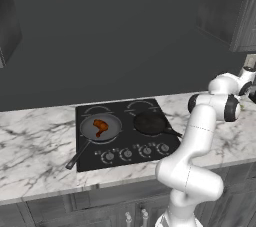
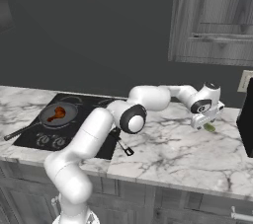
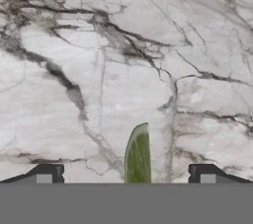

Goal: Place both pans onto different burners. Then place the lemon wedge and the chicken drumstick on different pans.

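Reaching: lemon wedge (image 3: 138, 155) on right counter, gripper (image 3: 126, 174) over it
Jaws: fully apart, nothing held
Drumstick: chicken drumstick (image 1: 100, 126) in grey pan (image 1: 85, 132)
Next: lower, close, carry to black pan (image 1: 149, 123)

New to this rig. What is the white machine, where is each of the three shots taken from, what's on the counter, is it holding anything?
It is a white robot arm with a two-finger gripper, rendered in a simulated kitchen. Two shots come from cameras behind the arm, left and right; the third looks along the hand.

On the black cooktop sit two pans on separate burners: the wider grey pan holds the chicken drumstick; the smaller black pan is empty.

The arm reaches right over the marble counter. The lemon wedge lies on the marble between the two fingertips. The jaws stand wide open, so nothing is held.
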You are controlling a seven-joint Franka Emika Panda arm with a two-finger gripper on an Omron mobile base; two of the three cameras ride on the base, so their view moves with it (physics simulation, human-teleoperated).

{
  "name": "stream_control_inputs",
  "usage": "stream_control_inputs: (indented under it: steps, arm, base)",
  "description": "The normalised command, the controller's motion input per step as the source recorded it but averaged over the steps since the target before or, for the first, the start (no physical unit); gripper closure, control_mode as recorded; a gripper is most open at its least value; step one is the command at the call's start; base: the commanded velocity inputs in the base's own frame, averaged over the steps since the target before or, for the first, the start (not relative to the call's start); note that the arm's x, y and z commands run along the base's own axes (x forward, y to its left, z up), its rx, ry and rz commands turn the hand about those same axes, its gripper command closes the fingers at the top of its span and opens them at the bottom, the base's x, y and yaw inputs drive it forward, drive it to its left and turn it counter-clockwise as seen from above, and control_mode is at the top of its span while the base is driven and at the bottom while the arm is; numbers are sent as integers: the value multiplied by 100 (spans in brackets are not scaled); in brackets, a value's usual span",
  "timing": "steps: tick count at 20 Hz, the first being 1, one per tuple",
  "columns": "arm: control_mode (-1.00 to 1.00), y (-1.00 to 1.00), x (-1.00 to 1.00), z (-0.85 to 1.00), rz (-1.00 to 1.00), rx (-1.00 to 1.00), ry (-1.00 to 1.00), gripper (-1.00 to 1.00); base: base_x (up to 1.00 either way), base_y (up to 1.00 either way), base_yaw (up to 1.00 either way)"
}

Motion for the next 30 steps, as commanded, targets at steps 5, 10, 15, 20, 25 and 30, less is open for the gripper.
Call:
stream_control_inputs:
  steps: [5, 10, 15, 20, 25, 30]
  arm:
    - [-100, -8, 5, 0, 3, 0, 5, -100]
    - [-100, -6, 2, -1, 3, 0, 7, -100]
    - [-100, -2, 0, -12, 4, 0, 6, -100]
    - [-100, 0, 0, -22, 3, 0, 5, -100]
    - [-100, -4, 3, -8, 3, 0, 2, -100]
    - [-100, -7, 12, -1, 1, 0, 0, -100]
  base:
    - [0, 0, 0]
    - [0, 0, 0]
    - [0, 0, 0]
    - [0, 0, 0]
    - [0, 0, 0]
    - [0, 0, 0]
